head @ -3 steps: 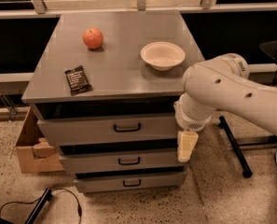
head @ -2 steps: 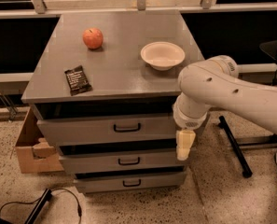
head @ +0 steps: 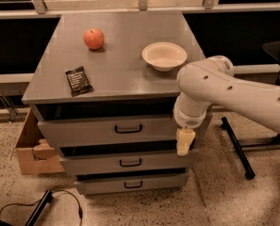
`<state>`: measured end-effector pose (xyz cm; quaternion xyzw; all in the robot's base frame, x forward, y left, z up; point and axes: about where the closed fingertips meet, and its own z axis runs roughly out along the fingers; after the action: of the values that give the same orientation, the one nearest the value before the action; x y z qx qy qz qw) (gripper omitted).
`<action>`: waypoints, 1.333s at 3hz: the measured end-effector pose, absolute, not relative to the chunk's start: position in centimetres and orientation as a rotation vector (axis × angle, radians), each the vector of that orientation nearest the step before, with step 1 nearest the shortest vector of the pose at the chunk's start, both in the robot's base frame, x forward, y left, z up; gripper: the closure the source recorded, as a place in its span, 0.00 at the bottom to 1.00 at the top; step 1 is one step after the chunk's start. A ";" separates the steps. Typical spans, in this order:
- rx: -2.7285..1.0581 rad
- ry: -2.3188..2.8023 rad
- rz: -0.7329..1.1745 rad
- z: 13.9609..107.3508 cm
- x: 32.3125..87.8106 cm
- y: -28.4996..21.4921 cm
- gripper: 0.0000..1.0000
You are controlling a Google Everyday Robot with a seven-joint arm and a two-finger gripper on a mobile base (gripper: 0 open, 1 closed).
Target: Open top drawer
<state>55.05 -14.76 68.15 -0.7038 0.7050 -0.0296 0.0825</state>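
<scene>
The top drawer (head: 83, 131) is the tallest of three grey drawer fronts under the grey cabinet top, with a black bar handle (head: 128, 129). Its front stands level with the fronts below, a dark gap above it. My gripper (head: 184, 142) hangs from the white arm (head: 234, 93) in front of the drawer's right end, to the right of the handle and apart from it. Its cream fingers point down over the gap between the top and middle drawers.
On the cabinet top (head: 120, 65) lie a red apple (head: 94, 38), a white bowl (head: 164, 55) and a dark snack packet (head: 78, 81). A cardboard box (head: 31, 149) stands at the left. A black cable (head: 50, 204) lies on the floor. A black stand leg (head: 236, 147) is at the right.
The arm and gripper have shifted slightly to the left, closer in front of the drawers. The drawers have not moved.
</scene>
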 end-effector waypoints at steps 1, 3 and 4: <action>-2.110 2.147 -0.083 67.9 54.3 -16.3 0.49; -2.111 2.160 -0.086 68.4 54.0 -16.9 1.00; -2.111 2.160 -0.085 68.4 54.0 -16.9 0.00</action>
<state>54.00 -16.86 68.37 -0.6973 0.7137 -0.0282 0.0601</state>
